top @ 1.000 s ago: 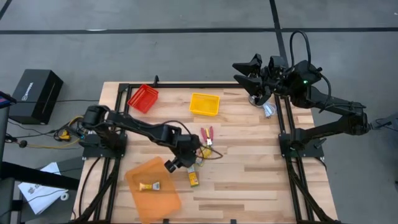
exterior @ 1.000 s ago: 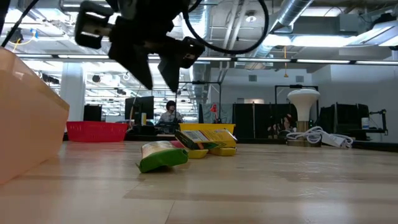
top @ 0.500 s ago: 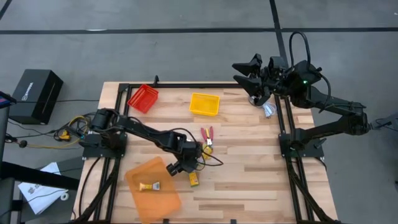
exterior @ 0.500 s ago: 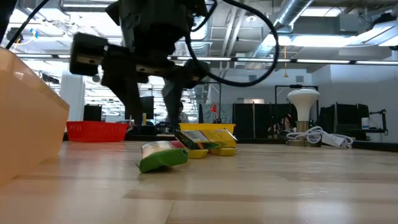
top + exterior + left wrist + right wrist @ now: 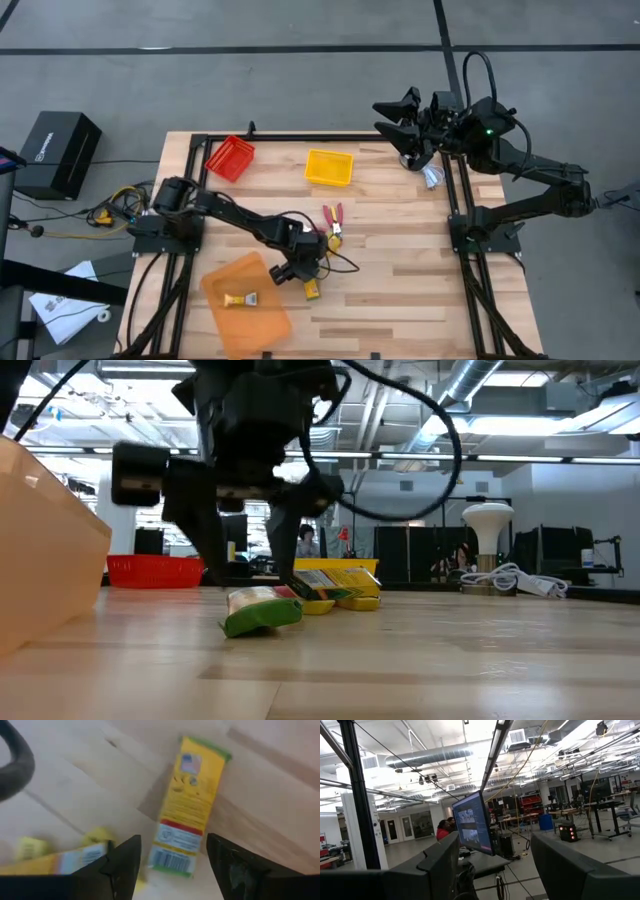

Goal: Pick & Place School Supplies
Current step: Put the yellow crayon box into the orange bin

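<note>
Wooden table (image 5: 400, 290). Left gripper (image 5: 297, 276) low, fingers spread over a yellow pack (image 5: 186, 805), not touching. Neighbouring packs (image 5: 335, 582) partly hidden. Right gripper (image 5: 388, 116) parked at far corner, spread.

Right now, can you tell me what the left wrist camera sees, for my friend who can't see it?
The left tool is open, with its two dark fingers on either side of a yellow pack lying flat on the wooden table. Another yellow pack lies nearby at the edge.
</note>
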### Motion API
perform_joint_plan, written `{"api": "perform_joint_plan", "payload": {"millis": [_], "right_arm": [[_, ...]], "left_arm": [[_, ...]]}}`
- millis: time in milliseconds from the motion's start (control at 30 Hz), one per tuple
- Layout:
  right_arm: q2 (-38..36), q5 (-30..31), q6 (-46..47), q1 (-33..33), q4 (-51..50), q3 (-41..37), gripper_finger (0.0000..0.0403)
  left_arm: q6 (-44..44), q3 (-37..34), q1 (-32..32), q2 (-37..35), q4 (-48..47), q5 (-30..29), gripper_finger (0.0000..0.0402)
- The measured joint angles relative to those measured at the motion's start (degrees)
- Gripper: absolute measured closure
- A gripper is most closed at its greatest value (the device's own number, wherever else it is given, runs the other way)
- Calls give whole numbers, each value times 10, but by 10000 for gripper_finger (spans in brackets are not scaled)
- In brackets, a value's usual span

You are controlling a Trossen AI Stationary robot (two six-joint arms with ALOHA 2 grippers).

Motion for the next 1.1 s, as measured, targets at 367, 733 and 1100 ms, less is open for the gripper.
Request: {"api": "perform_joint_plan", "payload": {"millis": [367,733,1100], "right_arm": [[0,0,0,0,-2,0,168],[0,1,-9,-12,2,0,168],[0,0,-9,-31,10,0,168]], "left_arm": [[-4,2,-11,34,-1,-17,218],[-61,0,-11,19,9,-47,331],[-109,-1,32,-90,-4,-82,331]]}}
